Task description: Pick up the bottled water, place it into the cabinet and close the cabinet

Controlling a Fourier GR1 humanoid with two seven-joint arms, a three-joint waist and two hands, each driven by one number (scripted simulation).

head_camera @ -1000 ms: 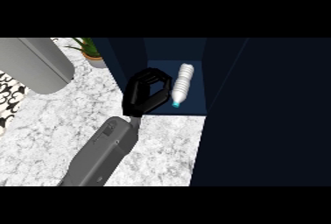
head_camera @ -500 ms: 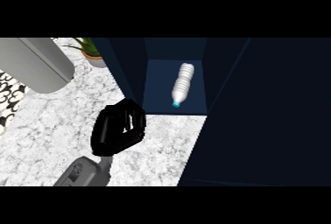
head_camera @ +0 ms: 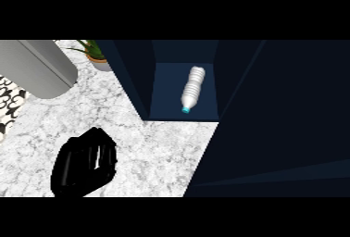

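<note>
**Bottle is in, door is next**

The bottled water (head_camera: pixel 193 90) already lies on its side on the cabinet (head_camera: pixel 184 115) floor, long axis running front to back with a slight tilt, blue cap toward you and the front lip. It touches no hand.

Only one hand shows in the head view: the left hand (head_camera: pixel 84 163), low at the view's left over the marble counter (head_camera: pixel 157 148), well apart from the bottle and down-left of the cabinet opening. Its fingers look curled in on themselves with nothing held. The right hand is out of view.

What matters for your coming move: the cabinet door (head_camera: pixel 273 139) stands open as the big dark panel on the right of the opening, so it lies across the opening from the visible hand. Judging by that, closing falls to the right arm, or you take a long reach with the left.

A potted plant (head_camera: pixel 92 52) and a grey cylinder (head_camera: pixel 37 67) sit at upper left, out of the way.
</note>
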